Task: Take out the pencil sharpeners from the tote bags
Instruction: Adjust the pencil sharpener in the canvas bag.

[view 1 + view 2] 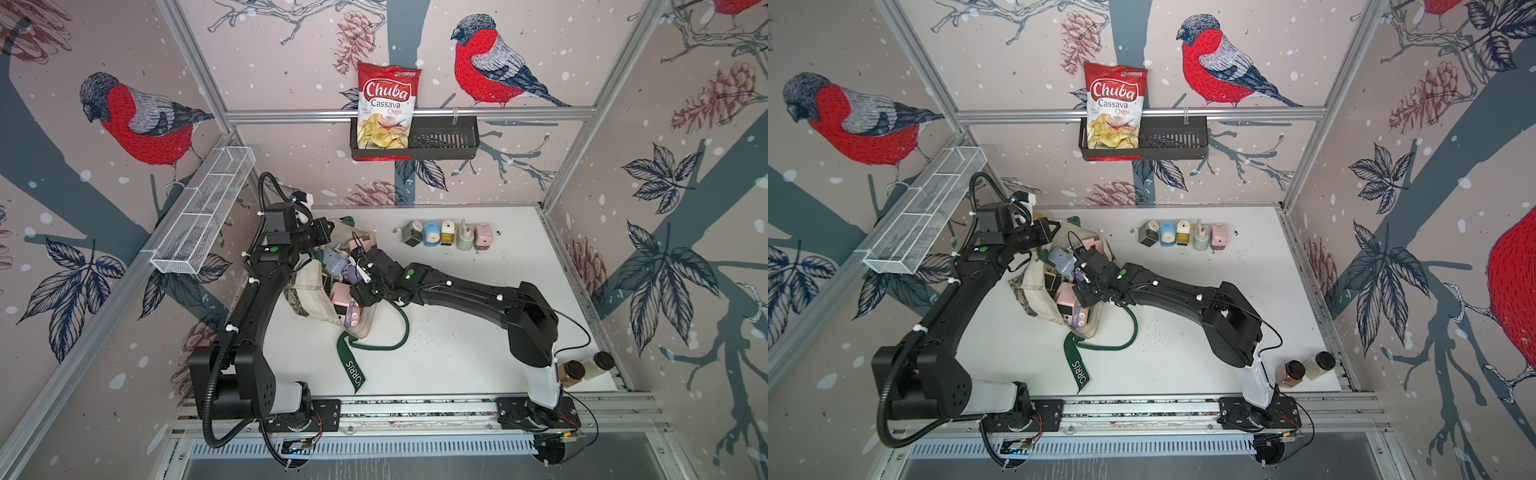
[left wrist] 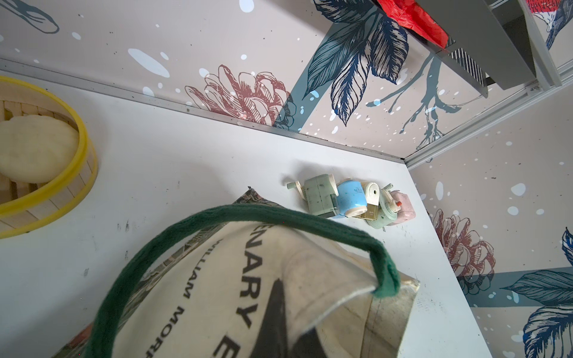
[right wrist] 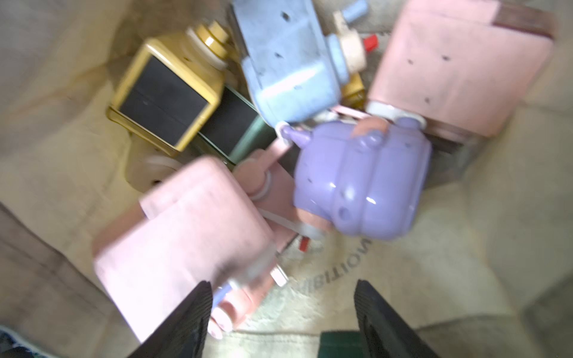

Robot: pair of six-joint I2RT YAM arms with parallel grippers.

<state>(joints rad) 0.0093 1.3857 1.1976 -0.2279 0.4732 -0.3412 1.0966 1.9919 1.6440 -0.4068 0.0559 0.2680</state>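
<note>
The pencil sharpeners (image 3: 359,183) are seen heaped inside the tote bag (image 1: 311,291), a lilac one and a pink one lying just ahead of the right gripper (image 3: 282,286), whose jaws are spread with nothing between them. The bag's canvas rim is pinched by the closed left gripper (image 1: 323,232).

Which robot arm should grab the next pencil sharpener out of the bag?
The right one. The right gripper is open, down inside the tote bag, just above the pencil sharpeners. The left gripper is shut on the bag's rim, holding it up, so it is busy.
</note>
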